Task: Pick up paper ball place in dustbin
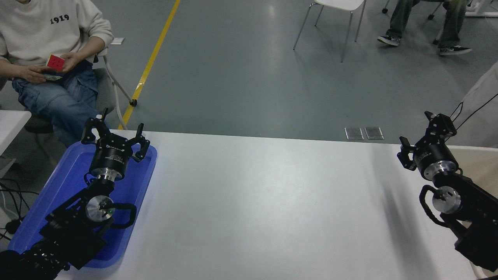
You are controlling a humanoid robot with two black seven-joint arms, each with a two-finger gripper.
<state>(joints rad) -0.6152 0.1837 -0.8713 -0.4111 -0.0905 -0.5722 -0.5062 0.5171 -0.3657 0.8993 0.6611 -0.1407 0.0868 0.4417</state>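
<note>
The right gripper (421,137) hangs above the right end of the white table (264,202), just on the table side of the dustbin (472,155). Its fingers are spread apart with nothing between them. The right arm reaches in from the lower right corner and covers most of the dustbin, so only a beige strip of the bin's far rim and inner wall shows beyond the gripper. The paper ball cannot be seen anywhere on the table or in the visible part of the dustbin.

The left gripper (115,134) is parked over the far end of a blue tray (66,182) at the left end of the table, fingers also spread and holding nothing.

Beyond the table's far left corner a person in a cream sweatshirt (46,27) and jeans sits holding a coloured puzzle cube (55,62) in both hands. A yellow line (149,64) runs along the grey floor beside that person. Farther from the table, toward the right, stands a white chair (334,15), and beside it a seated person's legs and shoes (424,27) show.
</note>
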